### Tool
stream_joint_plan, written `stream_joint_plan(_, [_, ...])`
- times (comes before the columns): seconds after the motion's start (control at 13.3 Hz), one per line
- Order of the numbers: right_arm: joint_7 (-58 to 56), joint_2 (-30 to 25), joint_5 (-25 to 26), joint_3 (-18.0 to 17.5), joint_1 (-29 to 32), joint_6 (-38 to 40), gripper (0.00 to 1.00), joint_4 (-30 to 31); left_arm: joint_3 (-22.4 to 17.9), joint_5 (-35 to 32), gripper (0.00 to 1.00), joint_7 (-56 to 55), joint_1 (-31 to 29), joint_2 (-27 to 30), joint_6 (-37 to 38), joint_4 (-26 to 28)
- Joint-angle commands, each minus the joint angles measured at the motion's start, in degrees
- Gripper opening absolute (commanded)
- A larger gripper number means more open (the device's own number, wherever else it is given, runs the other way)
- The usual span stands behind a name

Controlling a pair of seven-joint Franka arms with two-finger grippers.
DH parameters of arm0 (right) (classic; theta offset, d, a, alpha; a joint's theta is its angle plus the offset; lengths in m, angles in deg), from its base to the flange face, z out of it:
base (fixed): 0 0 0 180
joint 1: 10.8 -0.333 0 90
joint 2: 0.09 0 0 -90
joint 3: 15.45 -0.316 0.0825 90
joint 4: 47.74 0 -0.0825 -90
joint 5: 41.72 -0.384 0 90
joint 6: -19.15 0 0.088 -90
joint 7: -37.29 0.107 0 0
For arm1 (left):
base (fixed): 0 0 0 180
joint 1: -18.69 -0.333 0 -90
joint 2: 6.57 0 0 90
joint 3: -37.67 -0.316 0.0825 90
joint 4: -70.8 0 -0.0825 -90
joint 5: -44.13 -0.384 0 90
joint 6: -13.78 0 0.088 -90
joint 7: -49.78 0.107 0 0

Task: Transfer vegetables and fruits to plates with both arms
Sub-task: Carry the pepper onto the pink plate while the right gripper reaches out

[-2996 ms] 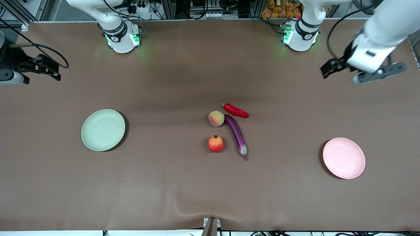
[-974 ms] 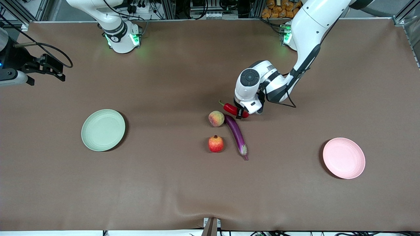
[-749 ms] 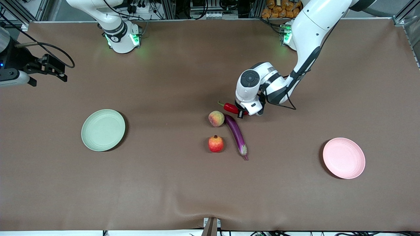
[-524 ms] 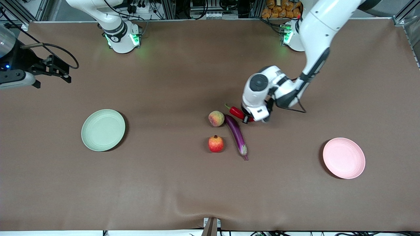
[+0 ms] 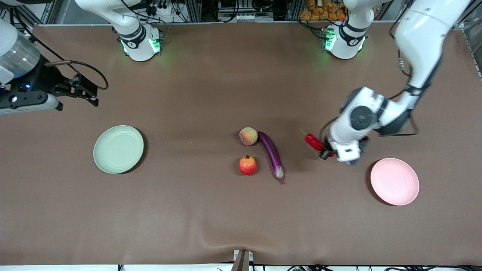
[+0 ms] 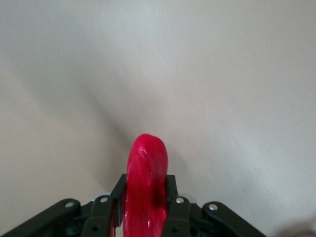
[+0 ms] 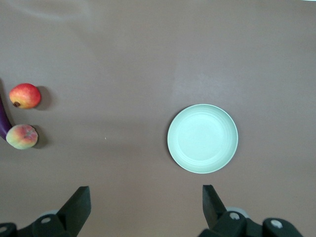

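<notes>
Front view: peach (image 5: 248,136) and eggplant (image 5: 272,154) lie touching at mid-table, the pomegranate (image 5: 247,165) nearer the camera beside the eggplant; nothing stands between them and either plate; the left gripper (image 5: 327,152), bent down from its arm, hangs over bare table (image 5: 226,218) between the eggplant and the pink plate (image 5: 394,181), clamped on the red chilli (image 5: 314,141); the right gripper (image 7: 144,205) moves inward with jaws wide, raised at the right arm's end of the table; the green plate (image 5: 118,149) and pink plate hold nothing.
</notes>
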Motion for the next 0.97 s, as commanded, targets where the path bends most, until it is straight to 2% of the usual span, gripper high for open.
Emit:
stream_joint_plan(0.0, [1.31, 1.75, -2.52, 0.34, -0.13, -2.29, 1.00, -1.82, 1.18, -0.69, 0.00, 11.83, -4.98, 0.19, 4.99, -2.86])
stream_joint_plan(0.3, [0.87, 7.27, -2.62, 0.34, -1.53, -4.85, 1.00, -1.12, 0.39, -1.30, 0.00, 29.86, -9.65, -2.79, 5.17, -7.17])
stream_joint_plan(0.52, [1.48, 13.15, -4.02, 0.34, -3.46, -6.95, 1.00, -1.38, -4.35, -1.31, 0.00, 44.18, -9.57, -4.98, 5.17, -12.52])
stream_joint_plan(0.75, [4.10, 18.95, -8.41, 0.34, -6.27, -16.08, 1.00, -1.38, -8.57, -1.57, 0.00, 50.53, -8.87, -10.25, 5.17, -19.28])
stream_joint_plan(0.82, [9.60, 21.06, -10.42, 0.34, -6.54, -18.28, 1.00, -1.64, -8.75, -1.66, 0.06, 52.56, -8.78, -11.66, 5.17, -20.79])
stream_joint_plan(0.9, [12.88, 23.08, -11.58, 0.25, -7.59, -22.04, 1.00, -1.82, -8.84, -1.57, 0.50, 53.19, -8.86, -12.55, 5.09, -21.15])
